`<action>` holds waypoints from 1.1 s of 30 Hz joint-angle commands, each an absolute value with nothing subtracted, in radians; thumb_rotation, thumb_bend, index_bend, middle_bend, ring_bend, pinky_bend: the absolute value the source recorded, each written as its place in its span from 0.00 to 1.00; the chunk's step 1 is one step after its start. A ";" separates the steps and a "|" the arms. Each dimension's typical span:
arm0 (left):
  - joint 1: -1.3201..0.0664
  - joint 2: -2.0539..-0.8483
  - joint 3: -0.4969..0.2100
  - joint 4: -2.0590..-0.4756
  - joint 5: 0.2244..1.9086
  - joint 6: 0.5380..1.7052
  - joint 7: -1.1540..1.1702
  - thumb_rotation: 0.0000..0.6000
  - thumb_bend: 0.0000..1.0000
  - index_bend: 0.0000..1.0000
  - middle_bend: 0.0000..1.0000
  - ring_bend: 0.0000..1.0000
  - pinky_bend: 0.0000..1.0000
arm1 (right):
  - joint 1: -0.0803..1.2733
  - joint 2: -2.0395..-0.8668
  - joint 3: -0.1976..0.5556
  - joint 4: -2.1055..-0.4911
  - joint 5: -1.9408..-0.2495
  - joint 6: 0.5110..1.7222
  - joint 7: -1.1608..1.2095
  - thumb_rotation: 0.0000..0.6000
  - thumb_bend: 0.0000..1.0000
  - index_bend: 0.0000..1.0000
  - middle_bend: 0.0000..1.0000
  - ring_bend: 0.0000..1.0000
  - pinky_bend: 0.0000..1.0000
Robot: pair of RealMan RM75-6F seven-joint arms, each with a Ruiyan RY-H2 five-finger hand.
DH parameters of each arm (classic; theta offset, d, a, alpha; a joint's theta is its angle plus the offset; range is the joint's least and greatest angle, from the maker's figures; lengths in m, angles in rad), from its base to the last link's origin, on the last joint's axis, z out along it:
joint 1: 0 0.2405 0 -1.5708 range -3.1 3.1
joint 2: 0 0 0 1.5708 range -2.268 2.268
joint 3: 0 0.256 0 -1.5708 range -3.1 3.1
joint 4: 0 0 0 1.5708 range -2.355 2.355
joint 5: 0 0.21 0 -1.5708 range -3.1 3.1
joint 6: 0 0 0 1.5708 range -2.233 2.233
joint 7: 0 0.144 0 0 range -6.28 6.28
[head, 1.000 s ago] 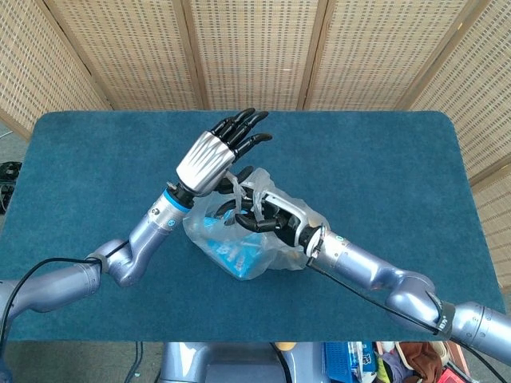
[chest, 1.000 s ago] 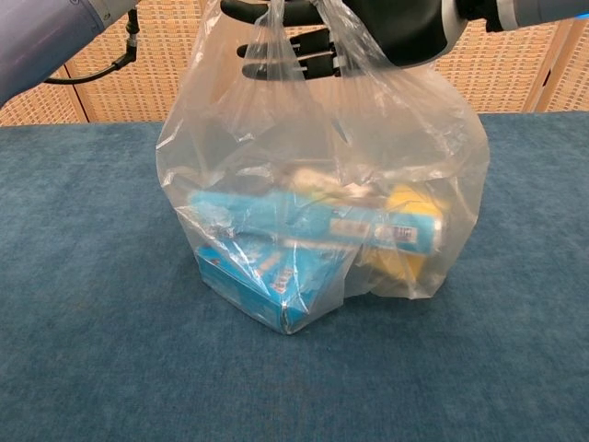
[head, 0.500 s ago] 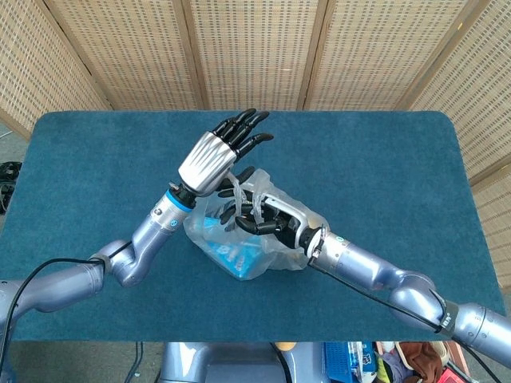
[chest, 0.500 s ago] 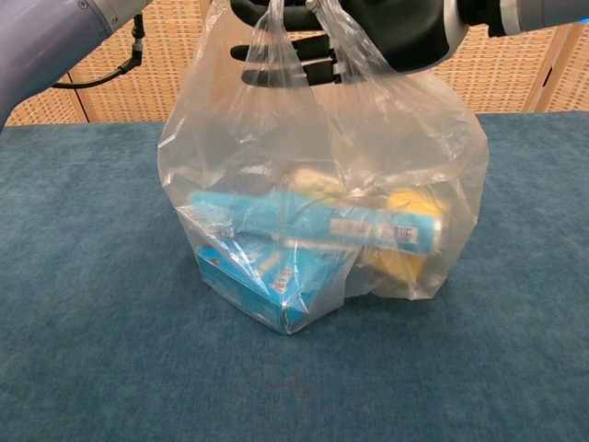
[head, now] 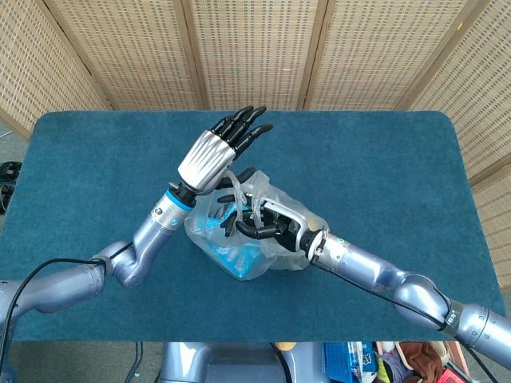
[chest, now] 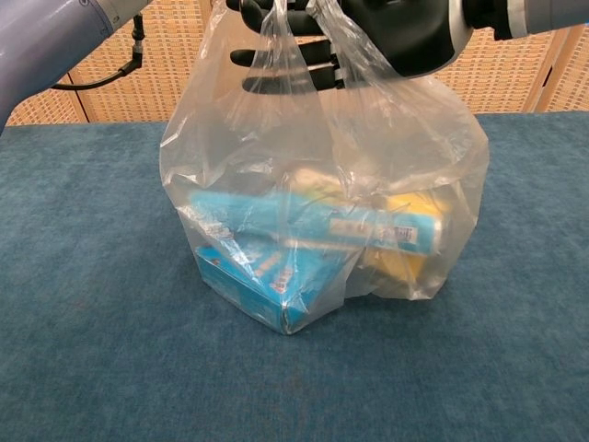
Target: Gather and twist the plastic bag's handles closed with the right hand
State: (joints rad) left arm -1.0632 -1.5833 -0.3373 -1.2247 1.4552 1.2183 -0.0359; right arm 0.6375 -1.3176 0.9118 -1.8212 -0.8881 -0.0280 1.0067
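A clear plastic bag stands mid-table with blue boxes and a yellow item inside. Its handles are drawn up taut above it. My right hand reaches in from the right, its black fingers wrapped through the gathered handles. My left hand hovers above the bag with its fingers stretched straight toward the far edge. The handles run up under its palm, where any hold by the thumb is hidden. In the chest view both arms show.
The blue cloth-covered table lies bare on all sides of the bag. Woven screens stand behind the far edge. A black cable trails along my left arm.
My right hand's fingers have worked slightly further left through the handles. The left hand has barely shifted. The bag stays where it stood.
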 commanded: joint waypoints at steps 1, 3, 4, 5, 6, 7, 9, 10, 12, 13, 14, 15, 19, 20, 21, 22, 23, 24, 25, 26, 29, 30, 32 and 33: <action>-1.057 -1.571 -0.342 -1.240 1.445 1.213 -0.039 1.00 0.11 0.00 0.00 0.00 0.14 | 0.633 -1.319 0.914 -1.816 -0.873 -0.034 0.990 1.00 0.60 0.20 0.53 0.30 0.29; -1.053 -1.541 -0.338 -1.267 1.437 1.189 -0.031 1.00 0.07 0.00 0.00 0.00 0.12 | 0.629 -1.320 0.917 -1.814 -0.860 -0.037 0.974 1.00 0.61 0.20 0.53 0.30 0.29; -1.049 -1.524 -0.339 -1.288 1.426 1.174 -0.037 1.00 0.06 0.00 0.00 0.00 0.11 | 0.628 -1.321 0.918 -1.813 -0.853 -0.039 0.965 1.00 0.61 0.20 0.53 0.30 0.29; -1.045 -1.507 -0.341 -1.311 1.415 1.160 -0.048 1.00 0.06 0.00 0.00 0.00 0.11 | 0.627 -1.322 0.919 -1.812 -0.847 -0.040 0.958 1.00 0.61 0.20 0.53 0.30 0.29; -1.041 -1.490 -0.343 -1.331 1.406 1.149 -0.059 1.00 0.06 0.00 0.00 0.00 0.11 | 0.625 -1.323 0.920 -1.811 -0.840 -0.042 0.951 1.00 0.61 0.20 0.53 0.30 0.29; -1.038 -1.478 -0.345 -1.342 1.402 1.142 -0.064 1.00 0.06 0.00 0.00 0.00 0.11 | 0.624 -1.324 0.919 -1.810 -0.836 -0.043 0.945 1.00 0.61 0.20 0.53 0.30 0.29; -1.031 -1.448 -0.346 -1.366 1.396 1.129 -0.076 1.00 0.06 0.00 0.00 0.00 0.10 | 0.621 -1.326 0.920 -1.809 -0.825 -0.048 0.929 1.00 0.61 0.22 0.53 0.30 0.29; -1.028 -1.435 -0.346 -1.376 1.394 1.123 -0.084 1.00 0.06 0.00 0.00 0.00 0.10 | 0.619 -1.327 0.920 -1.808 -0.819 -0.049 0.922 1.00 0.61 0.24 0.53 0.30 0.29; -1.023 -1.418 -0.345 -1.388 1.391 1.114 -0.100 1.00 0.06 0.00 0.00 0.00 0.09 | 0.618 -1.328 0.919 -1.805 -0.812 -0.050 0.912 1.00 0.61 0.26 0.53 0.30 0.29; -1.018 -1.404 -0.343 -1.396 1.389 1.105 -0.113 1.00 0.06 0.00 0.00 0.00 0.09 | 0.616 -1.329 0.917 -1.803 -0.808 -0.050 0.904 1.00 0.61 0.27 0.53 0.30 0.29; -1.015 -1.393 -0.341 -1.402 1.387 1.098 -0.124 0.99 0.06 0.00 0.00 0.00 0.09 | 0.616 -1.329 0.916 -1.802 -0.805 -0.050 0.899 1.00 0.61 0.27 0.53 0.30 0.29; -1.011 -1.380 -0.338 -1.410 1.386 1.088 -0.136 0.98 0.06 0.00 0.00 0.00 0.09 | 0.615 -1.329 0.915 -1.801 -0.802 -0.051 0.895 1.00 0.61 0.27 0.53 0.30 0.29; -0.995 -1.314 -0.323 -1.456 1.373 1.036 -0.174 0.96 0.05 0.00 0.00 0.00 0.08 | 0.611 -1.327 0.916 -1.796 -0.788 -0.052 0.878 1.00 0.62 0.27 0.53 0.30 0.29; -0.992 -1.285 -0.318 -1.477 1.363 1.009 -0.179 0.96 0.05 0.00 0.00 0.00 0.08 | 0.610 -1.327 0.916 -1.793 -0.784 -0.050 0.873 1.00 0.61 0.28 0.53 0.30 0.29; -0.991 -1.261 -0.316 -1.496 1.353 0.985 -0.182 0.96 0.05 0.00 0.00 0.00 0.07 | 0.609 -1.327 0.917 -1.792 -0.778 -0.048 0.868 1.00 0.61 0.28 0.53 0.30 0.29; -0.990 -1.240 -0.314 -1.514 1.341 0.962 -0.185 0.96 0.05 0.00 0.00 0.00 0.06 | 0.610 -1.326 0.916 -1.791 -0.773 -0.048 0.864 1.00 0.62 0.29 0.53 0.30 0.29; -0.990 -1.223 -0.314 -1.532 1.329 0.941 -0.192 0.96 0.05 0.00 0.00 0.00 0.05 | 0.610 -1.326 0.916 -1.791 -0.768 -0.048 0.859 1.00 0.62 0.29 0.53 0.30 0.29; -0.989 -1.207 -0.314 -1.550 1.318 0.922 -0.204 0.96 0.05 0.00 0.00 0.00 0.05 | 0.610 -1.326 0.915 -1.790 -0.764 -0.048 0.855 1.00 0.62 0.29 0.53 0.30 0.29; -0.988 -1.194 -0.315 -1.564 1.311 0.908 -0.216 0.96 0.06 0.00 0.00 0.00 0.04 | 0.611 -1.326 0.914 -1.791 -0.760 -0.047 0.850 1.00 0.62 0.29 0.53 0.30 0.29; -0.987 -1.186 -0.317 -1.572 1.307 0.902 -0.227 0.96 0.06 0.00 0.00 0.00 0.04 | 0.612 -1.326 0.912 -1.791 -0.757 -0.046 0.847 1.00 0.62 0.29 0.53 0.30 0.29; -0.978 -1.159 -0.319 -1.590 1.307 0.890 -0.262 0.96 0.06 0.00 0.00 0.00 0.03 | 0.616 -1.326 0.904 -1.790 -0.748 -0.041 0.836 1.00 0.62 0.29 0.53 0.30 0.29; -0.975 -1.151 -0.320 -1.592 1.308 0.889 -0.272 0.97 0.06 0.00 0.00 0.00 0.03 | 0.617 -1.327 0.902 -1.789 -0.744 -0.038 0.833 1.00 0.62 0.30 0.53 0.30 0.29; -0.967 -1.134 -0.321 -1.593 1.311 0.890 -0.289 0.98 0.05 0.00 0.00 0.00 0.03 | 0.620 -1.326 0.898 -1.788 -0.735 -0.035 0.827 1.00 0.62 0.31 0.53 0.30 0.29; -0.964 -1.128 -0.322 -1.592 1.312 0.892 -0.294 0.99 0.05 0.00 0.00 0.00 0.03 | 0.622 -1.326 0.897 -1.787 -0.732 -0.034 0.826 1.00 0.63 0.32 0.53 0.30 0.29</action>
